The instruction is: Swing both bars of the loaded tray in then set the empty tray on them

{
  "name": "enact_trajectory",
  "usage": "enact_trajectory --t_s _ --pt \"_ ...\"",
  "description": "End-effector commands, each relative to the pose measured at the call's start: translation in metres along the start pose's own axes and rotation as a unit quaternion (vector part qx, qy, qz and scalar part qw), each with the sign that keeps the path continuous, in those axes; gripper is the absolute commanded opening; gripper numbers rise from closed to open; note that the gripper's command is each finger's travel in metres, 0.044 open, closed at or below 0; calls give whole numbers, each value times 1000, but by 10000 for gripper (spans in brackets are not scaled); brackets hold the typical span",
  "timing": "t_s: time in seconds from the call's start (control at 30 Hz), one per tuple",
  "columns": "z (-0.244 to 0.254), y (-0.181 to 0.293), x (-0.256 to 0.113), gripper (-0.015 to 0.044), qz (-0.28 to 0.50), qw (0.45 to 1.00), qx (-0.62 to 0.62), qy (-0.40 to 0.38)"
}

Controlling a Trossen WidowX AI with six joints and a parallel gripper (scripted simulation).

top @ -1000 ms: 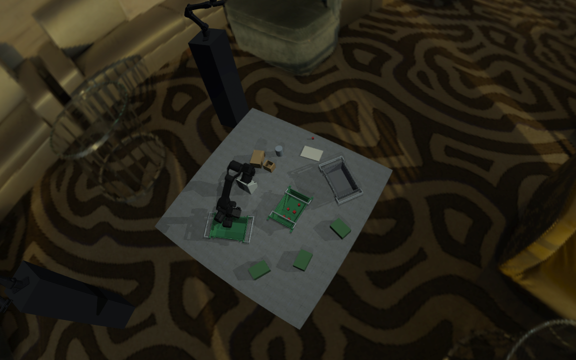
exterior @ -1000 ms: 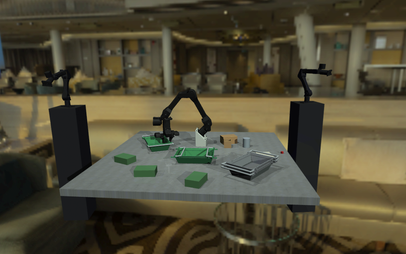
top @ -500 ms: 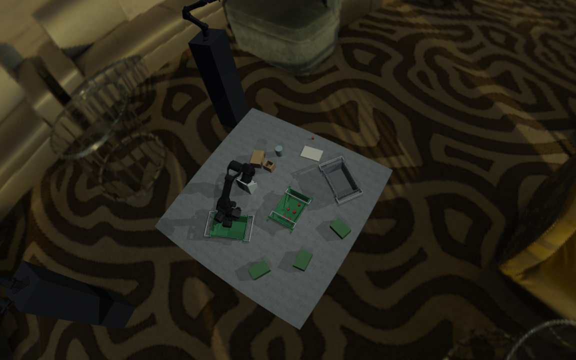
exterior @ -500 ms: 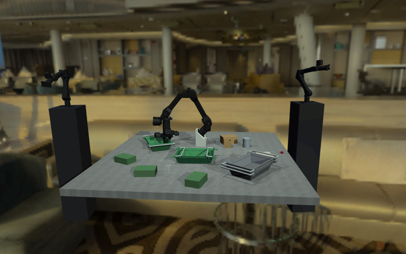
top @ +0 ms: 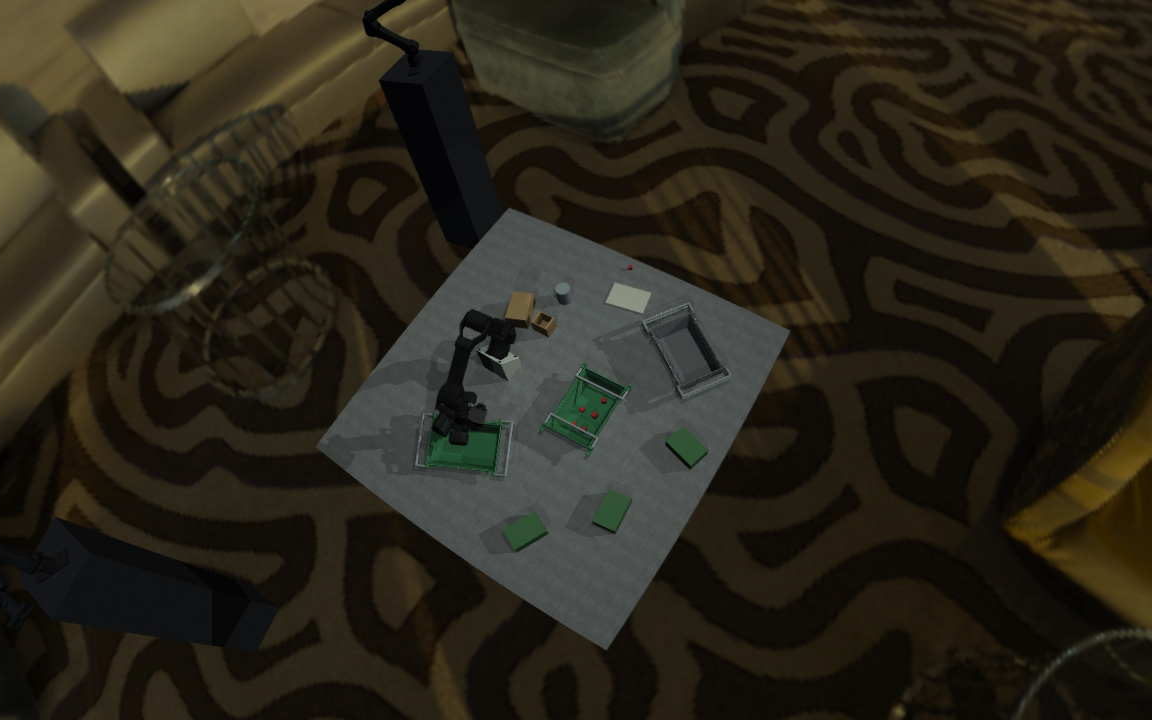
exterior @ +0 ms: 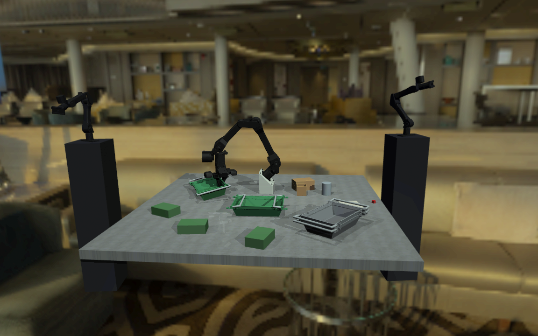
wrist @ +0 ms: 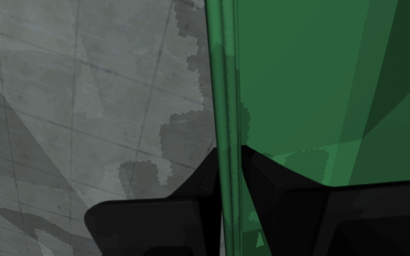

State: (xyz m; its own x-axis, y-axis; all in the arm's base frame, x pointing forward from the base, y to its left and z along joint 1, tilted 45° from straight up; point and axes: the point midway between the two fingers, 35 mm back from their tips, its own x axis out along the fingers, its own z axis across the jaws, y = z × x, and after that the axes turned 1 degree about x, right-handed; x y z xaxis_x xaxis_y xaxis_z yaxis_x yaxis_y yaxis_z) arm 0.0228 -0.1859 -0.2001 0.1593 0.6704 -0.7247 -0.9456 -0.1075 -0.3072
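Observation:
The loaded green tray stands mid-table with several small red blocks inside. Its two wire bars lie in across its top, one bar near one end and the other bar near the opposite end. The empty green tray is being lifted off the table beside it, its own bars out over its ends. My gripper is shut on the empty tray's long rim, one finger outside and one inside. The fingertips are partly hidden in the top and exterior views.
A grey tray with bars stands beyond the loaded tray. Three green blocks, among them one block, lie on the table. A cardboard box, a grey cylinder and a white plate are near the arm's base side.

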Motion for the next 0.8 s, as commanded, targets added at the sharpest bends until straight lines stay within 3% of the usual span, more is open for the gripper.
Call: enact_trajectory --t_s 0.0,0.13,0.77 --pt "0 1 -34 0 2 1000 -1 1" --pt "2 0 -55 0 2 1000 -1 1" --pt "-4 2 -62 0 2 1000 -1 1"
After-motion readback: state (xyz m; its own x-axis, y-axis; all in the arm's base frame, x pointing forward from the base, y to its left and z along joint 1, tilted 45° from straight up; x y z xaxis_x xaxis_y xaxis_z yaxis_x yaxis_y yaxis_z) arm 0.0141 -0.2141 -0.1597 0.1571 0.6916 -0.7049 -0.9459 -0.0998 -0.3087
